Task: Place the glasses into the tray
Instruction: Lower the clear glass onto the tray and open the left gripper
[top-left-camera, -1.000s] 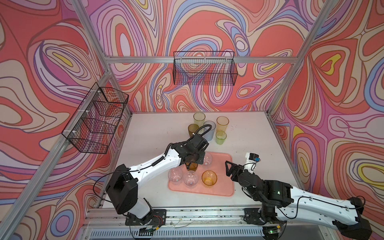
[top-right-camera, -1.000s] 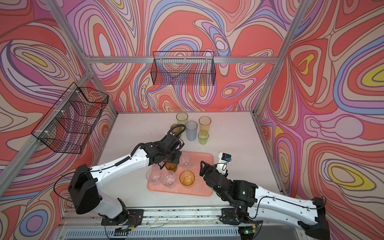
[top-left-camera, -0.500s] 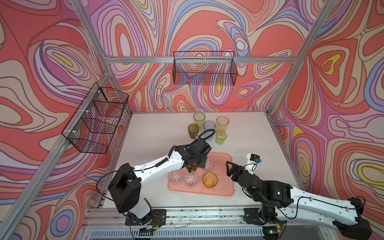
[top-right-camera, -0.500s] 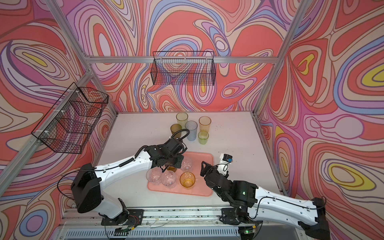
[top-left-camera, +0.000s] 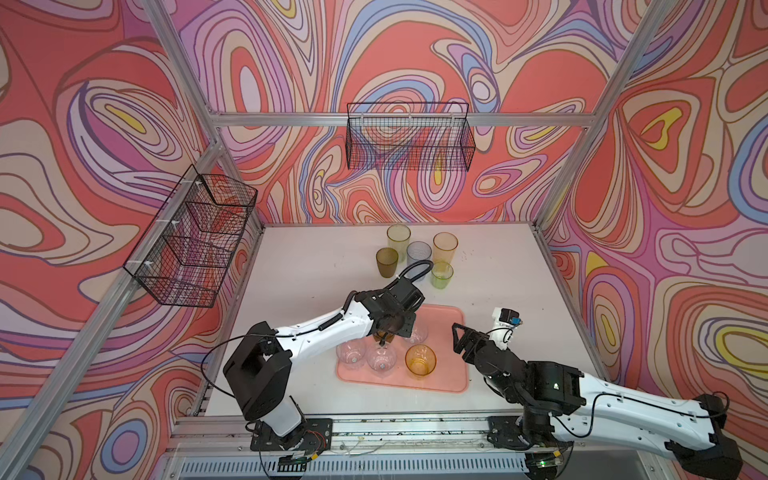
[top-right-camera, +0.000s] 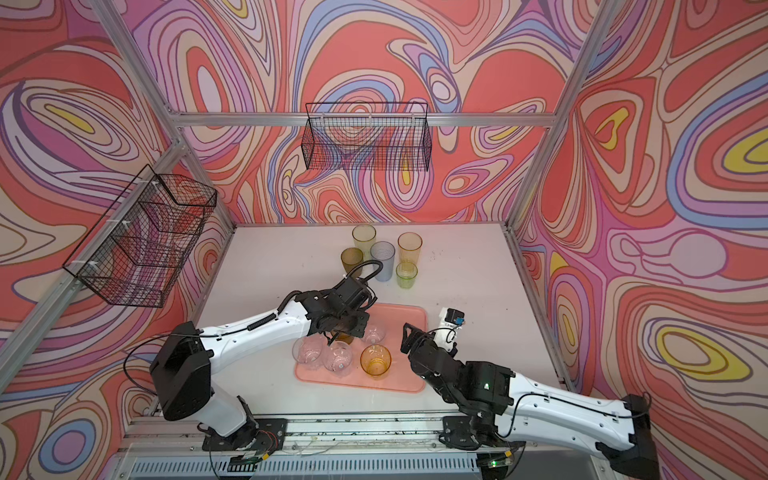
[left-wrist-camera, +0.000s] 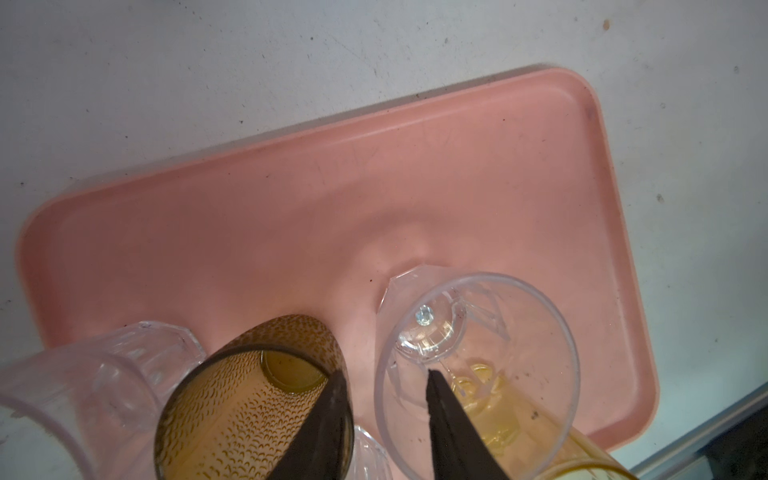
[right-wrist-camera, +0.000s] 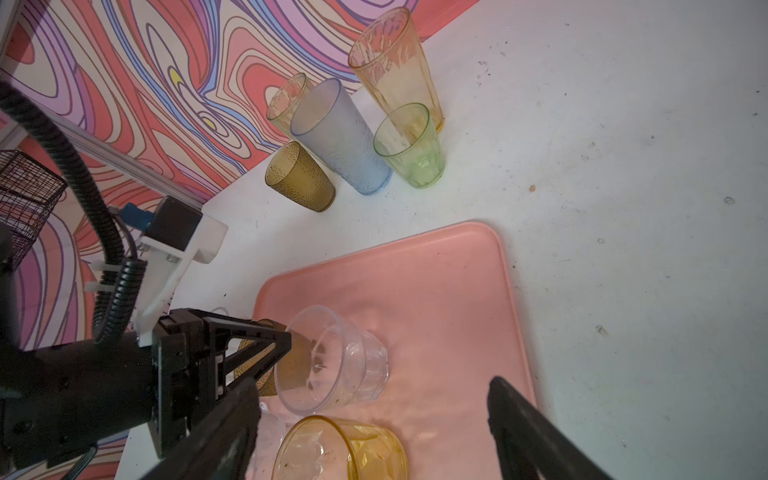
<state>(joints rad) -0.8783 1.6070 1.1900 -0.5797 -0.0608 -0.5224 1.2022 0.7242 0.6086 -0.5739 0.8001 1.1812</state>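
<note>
- The left end effector (left-wrist-camera: 384, 376) hangs over the tray (left-wrist-camera: 374, 187) with its jaws parted, gripping nothing. One finger (left-wrist-camera: 324, 419) lies against the wall of the brown glass (left-wrist-camera: 249, 395), and its mate hangs over the mouth of a clear glass (left-wrist-camera: 478, 340).
- That clear glass stands upright on the tray, so I'd judge this is the letting-go. It is best done by rising straight up until both fingers top the rims. Any sideways drift could tip one neighbour or the other.
- The right end effector (top-left-camera: 459, 340) is wide open and empty. It hovers just beside the tray's 3 o'clock edge, out of the way.
- On the tray, the brown glass, the amber glass (top-left-camera: 420, 360) and three clear ones crowd the 6-to-9 o'clock part. From 12 to 3 o'clock it lies bare, which looks the place for the next ones.
- At 12 o'clock from the tray, five more stand packed close on the table (top-left-camera: 311, 270):
  - the yellow glass (top-left-camera: 398, 239)
  - the blue-grey glass (top-left-camera: 419, 253)
  - the orange glass (top-left-camera: 445, 247)
  - a second brown glass (top-left-camera: 386, 262)
  - the green glass (top-left-camera: 441, 275)
- I'd take the short outer ones first, since the tall three look easy to topple.
- The table is white and flecked with dark specks.
- The walls swirl in red, pink and lilac behind an aluminium frame (top-left-camera: 415, 119).
- One wire basket (top-left-camera: 409, 137) hangs at 12 o'clock and another basket (top-left-camera: 191, 241) at 9 o'clock.
</note>
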